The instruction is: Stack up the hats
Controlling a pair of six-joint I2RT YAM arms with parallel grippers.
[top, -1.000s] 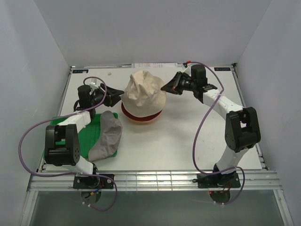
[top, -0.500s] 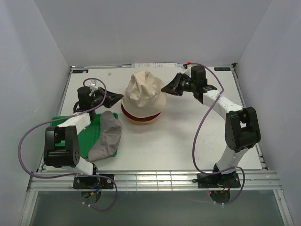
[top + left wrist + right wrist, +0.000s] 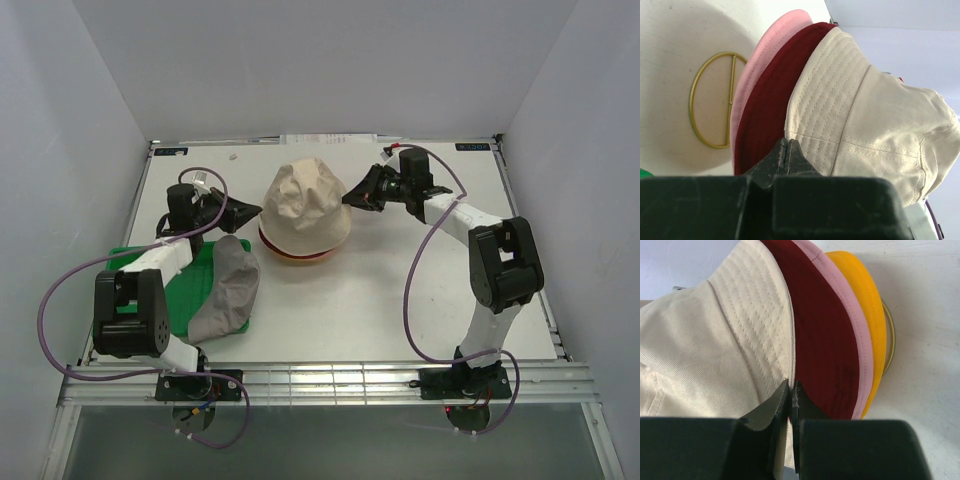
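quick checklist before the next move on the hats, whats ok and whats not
1. Cream hat on top of the pile: ok.
2. Right end effector shut on its brim: ok.
3. Left end effector shut at the brim, fabric caught: cannot tell.
4. Dark red hat, pink hat, yellow hat nested underneath: ok.
5. Grey hat stacked: not ok, it lies partly on the tray.

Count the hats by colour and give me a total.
cream-beige hat: 1
dark red hat: 1
pink hat: 1
yellow-orange hat: 1
grey hat: 1
Total: 5
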